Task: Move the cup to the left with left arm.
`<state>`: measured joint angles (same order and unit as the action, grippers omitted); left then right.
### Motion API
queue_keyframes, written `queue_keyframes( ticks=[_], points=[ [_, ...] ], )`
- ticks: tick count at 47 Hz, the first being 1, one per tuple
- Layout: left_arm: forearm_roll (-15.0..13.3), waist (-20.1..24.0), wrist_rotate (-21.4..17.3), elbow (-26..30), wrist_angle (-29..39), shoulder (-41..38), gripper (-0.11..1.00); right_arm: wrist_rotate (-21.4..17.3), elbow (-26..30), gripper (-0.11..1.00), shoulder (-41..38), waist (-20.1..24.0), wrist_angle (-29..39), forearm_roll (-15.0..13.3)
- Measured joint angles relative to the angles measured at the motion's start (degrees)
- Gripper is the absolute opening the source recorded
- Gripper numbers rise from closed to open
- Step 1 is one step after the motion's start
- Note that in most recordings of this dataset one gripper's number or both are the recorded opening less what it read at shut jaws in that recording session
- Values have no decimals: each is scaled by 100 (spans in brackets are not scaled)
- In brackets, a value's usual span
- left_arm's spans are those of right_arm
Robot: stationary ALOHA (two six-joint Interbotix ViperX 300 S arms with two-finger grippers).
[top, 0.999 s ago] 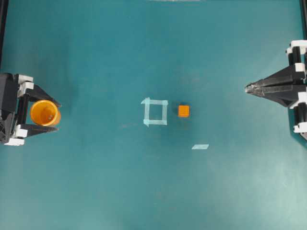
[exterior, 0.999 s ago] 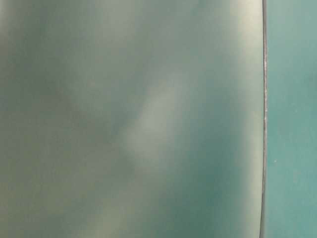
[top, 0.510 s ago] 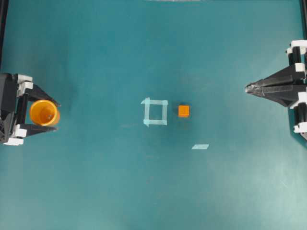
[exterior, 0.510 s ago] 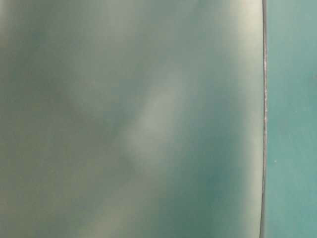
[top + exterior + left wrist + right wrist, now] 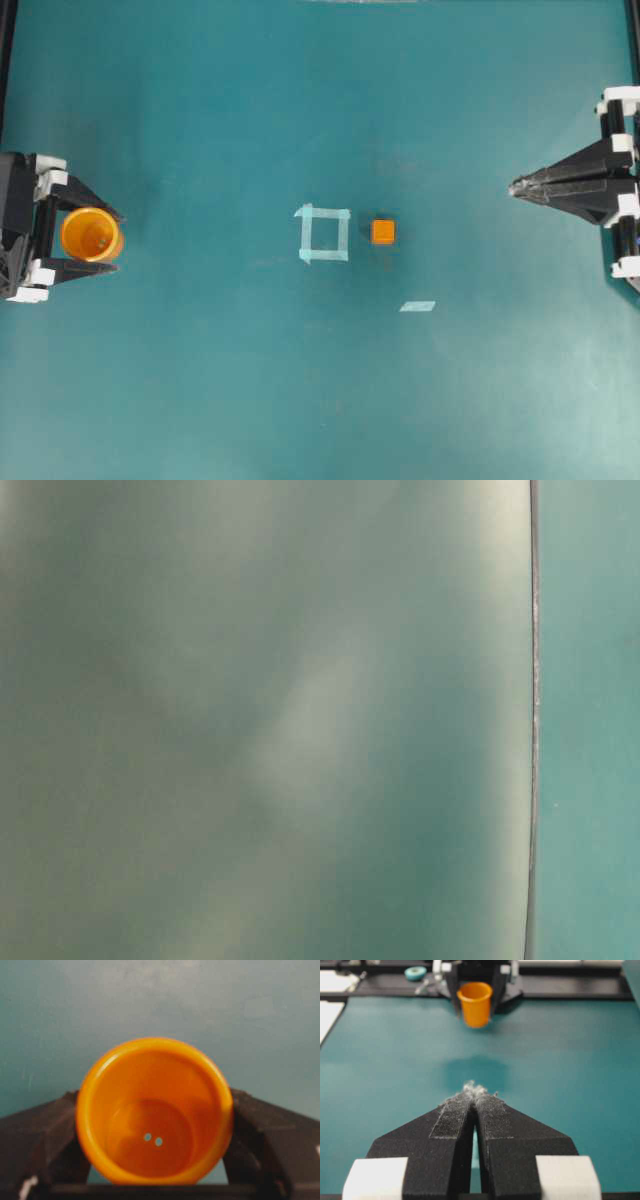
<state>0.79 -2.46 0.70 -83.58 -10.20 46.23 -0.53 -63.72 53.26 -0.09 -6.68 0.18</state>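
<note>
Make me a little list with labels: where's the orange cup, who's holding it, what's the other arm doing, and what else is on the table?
cup: orange cup, upright, at the far left of the table
holder: left gripper, a finger on each side of the cup
other arm: right gripper at the far right, shut, holding nothing
cube: small orange cube near the middle
tape: tape square just left of the cube; loose tape strip nearby
</note>
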Motion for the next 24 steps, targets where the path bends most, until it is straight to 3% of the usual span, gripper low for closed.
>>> queue_keyframes(
  ticks=[24],
  points=[
    [0,0,0,-9,0,0,67,0,0,0,0,0,0,-9]
  ],
)
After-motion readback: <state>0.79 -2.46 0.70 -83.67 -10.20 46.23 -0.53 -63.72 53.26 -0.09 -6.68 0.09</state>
